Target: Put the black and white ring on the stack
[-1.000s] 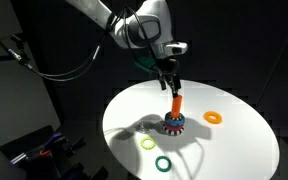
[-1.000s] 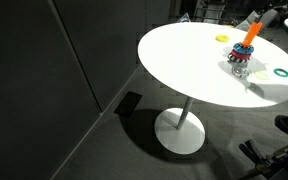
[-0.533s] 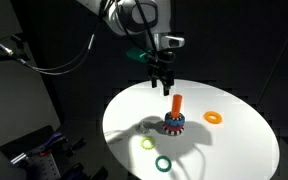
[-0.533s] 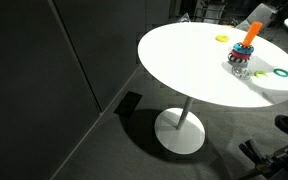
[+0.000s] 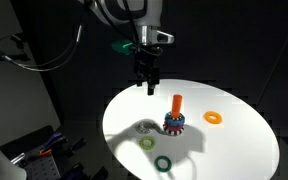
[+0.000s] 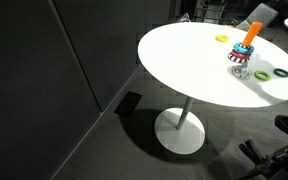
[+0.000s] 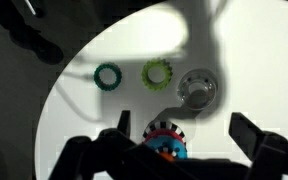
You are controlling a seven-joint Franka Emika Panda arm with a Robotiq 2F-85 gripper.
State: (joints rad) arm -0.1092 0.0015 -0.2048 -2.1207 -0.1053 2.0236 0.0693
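The stack (image 5: pixel 174 118) is an upright orange peg with toothed rings piled at its base, standing near the middle of the round white table (image 5: pixel 234 150). It also shows in an exterior view (image 6: pixel 246 55). In the wrist view the black and white ring (image 7: pixel 152 127) lies around the peg on the stack (image 7: pixel 166 146), below the red and blue rings. My gripper (image 5: pixel 147 85) hangs open and empty above the table, up and to the left of the peg. In the wrist view its two fingers (image 7: pixel 184 140) stand wide apart on either side of the stack.
A yellow-green ring (image 5: pixel 147 144) and a dark green ring (image 5: pixel 163 163) lie near the table's front edge; both show in the wrist view (image 7: pixel 158 72) (image 7: pixel 107 75). A flat orange ring (image 5: pixel 213 117) lies right of the stack. Dark floor surrounds the table.
My gripper has risen from the peg's top and moved left, away from the stack. The rings on the table have not moved.
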